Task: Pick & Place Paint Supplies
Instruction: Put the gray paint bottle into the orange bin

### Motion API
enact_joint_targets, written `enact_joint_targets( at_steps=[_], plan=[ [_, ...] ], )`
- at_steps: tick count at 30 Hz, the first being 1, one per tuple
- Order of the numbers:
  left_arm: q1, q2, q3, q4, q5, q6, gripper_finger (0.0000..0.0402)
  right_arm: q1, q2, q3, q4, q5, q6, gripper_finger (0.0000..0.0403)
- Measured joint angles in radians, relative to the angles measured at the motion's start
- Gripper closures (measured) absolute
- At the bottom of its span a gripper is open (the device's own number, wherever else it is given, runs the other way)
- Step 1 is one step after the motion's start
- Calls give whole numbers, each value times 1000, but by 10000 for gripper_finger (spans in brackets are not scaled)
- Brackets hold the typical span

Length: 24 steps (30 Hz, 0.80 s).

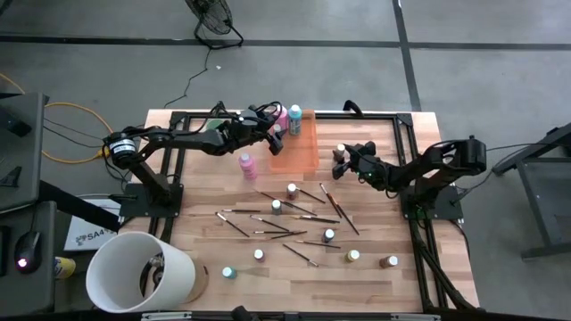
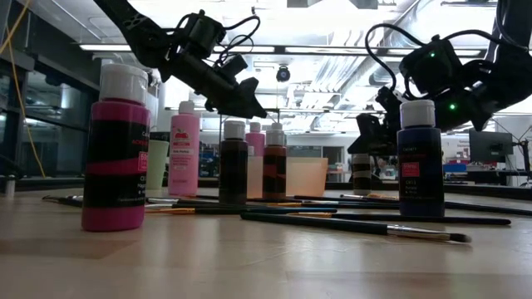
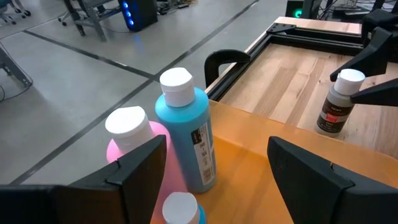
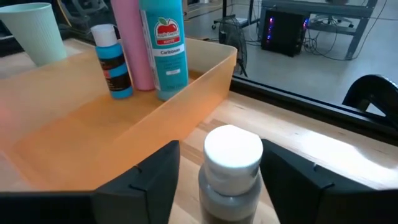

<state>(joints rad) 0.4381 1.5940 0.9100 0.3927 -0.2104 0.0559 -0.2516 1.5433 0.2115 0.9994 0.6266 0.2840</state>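
Note:
The translucent orange tray (image 1: 299,152) lies at the table's far middle. A pink bottle (image 3: 134,134), a teal bottle (image 3: 189,143) and a small blue pale-capped bottle (image 3: 180,208) stand upright in it on their bases. My left gripper (image 1: 275,134) hovers open above the tray, and the small blue bottle shows below, between its fingers (image 3: 143,168). My right gripper (image 1: 346,160) is open just right of the tray. Its fingers (image 4: 146,180) stand on either side of a small dark pale-capped bottle (image 4: 231,162), which stands upright on the table (image 3: 336,106).
Another pink bottle (image 1: 247,166) stands on the table left of the tray. Thin dark brushes (image 1: 285,214) and several small bottles (image 1: 328,235) lie scattered over the near half. A mint-green cup (image 4: 37,31) stands left of the tray. A white bucket (image 1: 138,272) sits at the near left corner.

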Motion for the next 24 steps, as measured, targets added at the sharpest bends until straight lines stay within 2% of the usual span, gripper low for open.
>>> enact_joint_targets(
  at_steps=[12, 17, 24],
  plan=[
    [0, 0, 0, -2, 0, 0, 126, 0, 0, 0, 0, 11, 0, 288],
    [0, 0, 0, -7, 0, 0, 126, 0, -14, 0, 36, -1, -3, 290],
    [0, 0, 0, -16, 0, 0, 126, 0, -136, 29, 50, -45, -87, 290]
  ],
)
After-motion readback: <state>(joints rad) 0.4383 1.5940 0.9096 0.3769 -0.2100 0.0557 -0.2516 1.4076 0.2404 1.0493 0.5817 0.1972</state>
